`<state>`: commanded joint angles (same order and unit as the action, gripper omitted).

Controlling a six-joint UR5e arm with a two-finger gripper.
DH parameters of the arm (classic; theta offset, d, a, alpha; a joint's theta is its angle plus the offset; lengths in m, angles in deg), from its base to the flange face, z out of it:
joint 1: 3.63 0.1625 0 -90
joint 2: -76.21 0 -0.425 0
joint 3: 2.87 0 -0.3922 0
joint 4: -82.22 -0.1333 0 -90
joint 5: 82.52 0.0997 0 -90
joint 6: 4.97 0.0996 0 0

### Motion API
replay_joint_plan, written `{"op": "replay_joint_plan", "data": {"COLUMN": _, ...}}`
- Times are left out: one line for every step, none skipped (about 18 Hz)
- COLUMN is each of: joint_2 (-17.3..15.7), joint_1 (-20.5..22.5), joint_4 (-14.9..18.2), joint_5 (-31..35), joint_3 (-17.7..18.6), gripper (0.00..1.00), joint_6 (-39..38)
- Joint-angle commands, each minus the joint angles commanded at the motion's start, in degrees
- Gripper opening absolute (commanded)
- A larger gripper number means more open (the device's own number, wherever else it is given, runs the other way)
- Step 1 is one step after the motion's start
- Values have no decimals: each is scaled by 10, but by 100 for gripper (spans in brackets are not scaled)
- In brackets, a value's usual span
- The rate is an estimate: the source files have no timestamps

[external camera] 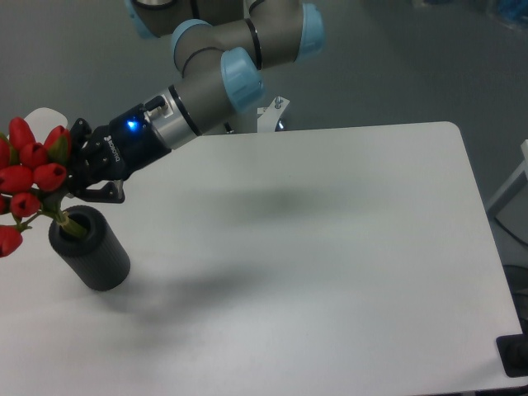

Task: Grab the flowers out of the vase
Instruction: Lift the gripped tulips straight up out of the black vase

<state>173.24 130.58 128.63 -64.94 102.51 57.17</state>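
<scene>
The vase (91,248) stands on the worktop (313,247) with the flowers (33,177) seated in its top hole, and the gripper (73,169), directly above the vase, has its fingers closed around the stems.

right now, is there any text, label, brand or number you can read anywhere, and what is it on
Only one word reads clearly in this view.
Small white lettering on the black body of the gripper, beside its blue light: ROBOTIQ.
White bracket behind the table has a dark mark: illegible.
The flowers and the vase show no writing.
</scene>
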Motion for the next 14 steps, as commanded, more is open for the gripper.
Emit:
{"op": "replay_joint_plan", "data": {"joint_2": 0, "joint_1": 0, "joint_4": 0, "joint_5": -4, "joint_3": -4, "gripper": 24, "joint_6": -8}}
{"op": "replay_joint_plan", "data": {"joint_2": -2, "joint_1": 1, "joint_4": 0, "joint_5": -10, "joint_3": -7, "gripper": 24, "joint_6": -18}}
{"op": "replay_joint_plan", "data": {"joint_2": -7, "joint_1": 2, "joint_4": 0, "joint_5": -11, "joint_3": -11, "gripper": 24, "joint_6": -29}}
{"op": "replay_joint_plan", "data": {"joint_2": -10, "joint_1": 2, "joint_4": 0, "joint_5": -11, "joint_3": -16, "gripper": 24, "joint_6": -40}}
{"op": "replay_joint_plan", "data": {"joint_2": -13, "joint_1": 2, "joint_4": 0, "joint_5": -11, "joint_3": -18, "gripper": 24, "joint_6": -47}}
{"op": "replay_joint_plan", "data": {"joint_2": -16, "joint_1": 2, "joint_4": 0, "joint_5": -11, "joint_3": -18, "gripper": 23, "joint_6": -50}}
{"op": "replay_joint_plan", "data": {"joint_2": -18, "joint_1": 1, "joint_4": 0, "joint_5": -11, "joint_3": -19, "gripper": 23, "joint_6": -52}}
{"op": "replay_joint_plan", "data": {"joint_2": -18, "joint_1": 1, "joint_4": 0, "joint_5": -11, "joint_3": -24, "gripper": 23, "joint_6": -57}}
{"op": "replay_joint_plan", "data": {"joint_2": -18, "joint_1": 1, "joint_4": 0, "joint_5": -11, "joint_3": -29, "gripper": 22, "joint_6": -67}}
{"op": "replay_joint_plan", "data": {"joint_2": -18, "joint_1": 1, "joint_4": 0, "joint_5": -11, "joint_3": -36, "gripper": 22, "joint_6": -76}}
{"op": "replay_joint_plan", "data": {"joint_2": -17, "joint_1": 1, "joint_4": 0, "joint_5": -11, "joint_3": -44, "gripper": 22, "joint_6": -85}}
{"op": "replay_joint_plan", "data": {"joint_2": -18, "joint_1": 2, "joint_4": 0, "joint_5": -11, "joint_3": -51, "gripper": 22, "joint_6": -95}}
{"op": "replay_joint_plan", "data": {"joint_2": -17, "joint_1": 3, "joint_4": 0, "joint_5": -11, "joint_3": -57, "gripper": 22, "joint_6": -103}}
{"op": "replay_joint_plan", "data": {"joint_2": -17, "joint_1": 7, "joint_4": 0, "joint_5": -11, "joint_3": -63, "gripper": 22, "joint_6": -107}}
